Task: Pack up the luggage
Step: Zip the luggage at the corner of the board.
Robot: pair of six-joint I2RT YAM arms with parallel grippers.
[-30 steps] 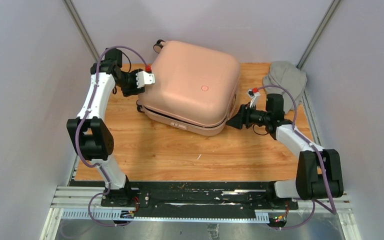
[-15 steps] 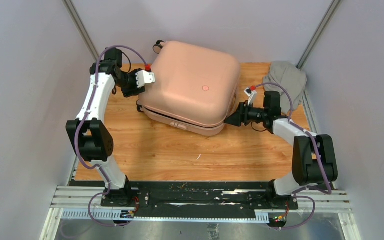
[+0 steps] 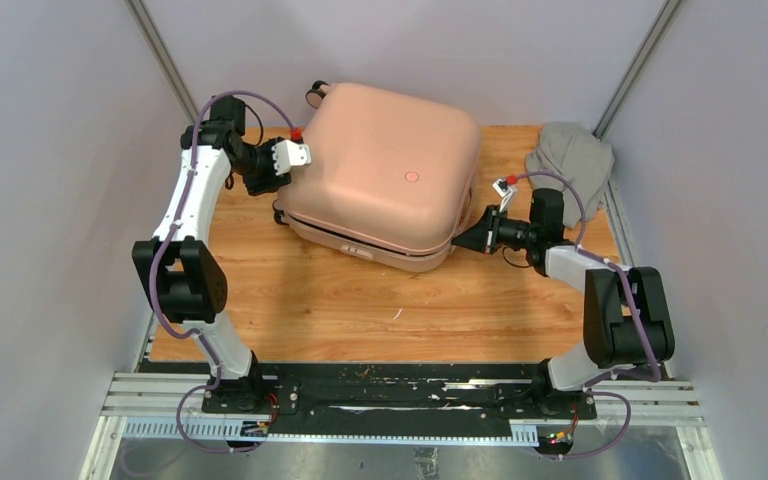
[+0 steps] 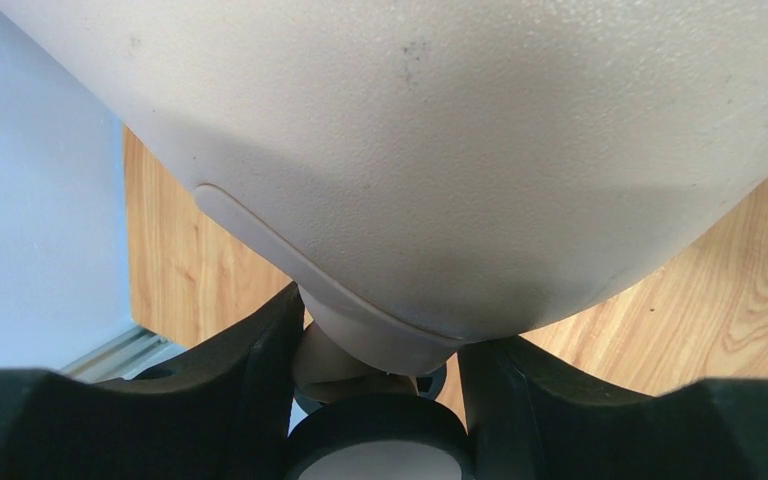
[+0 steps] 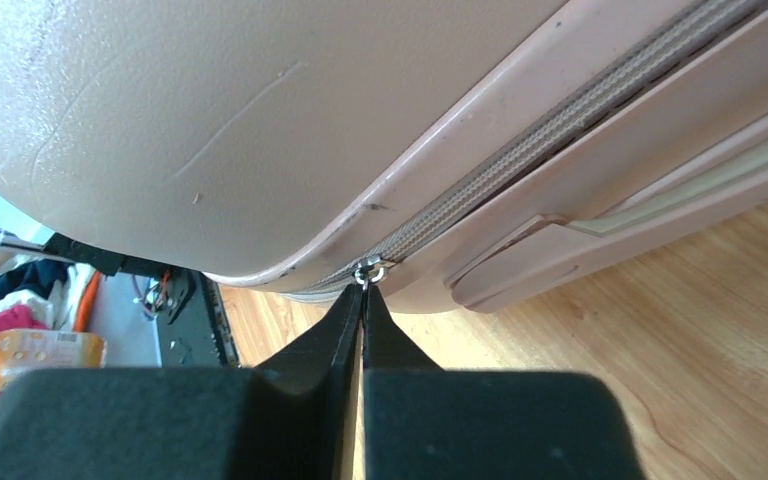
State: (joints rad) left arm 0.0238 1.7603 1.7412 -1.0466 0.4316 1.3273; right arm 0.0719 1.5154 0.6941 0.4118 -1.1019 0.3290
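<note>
The pale pink luggage (image 3: 380,170) lies closed and flat on the wooden table, its round emblem (image 3: 411,177) facing up. My left gripper (image 3: 295,155) is at its left corner. In the left wrist view the left gripper (image 4: 380,370) is closed around a black caster wheel (image 4: 380,445) and its pink stem, under the shell (image 4: 460,150). My right gripper (image 3: 457,243) is at the right front corner. In the right wrist view the right gripper (image 5: 363,295) is shut, pinching the zipper pull, whose metal ring (image 5: 368,270) sits at the tips on the zipper track (image 5: 520,160).
A grey cloth bundle (image 3: 572,155) lies at the back right of the wooden table (image 3: 360,310), behind my right arm. Pale walls close in on the left, right and back. The black mounting rail (image 3: 390,385) runs along the near edge.
The right gripper's fingers have closed on the zipper pull at the suitcase corner, and the right arm has drawn in slightly. The left arm and the suitcase have not moved.
</note>
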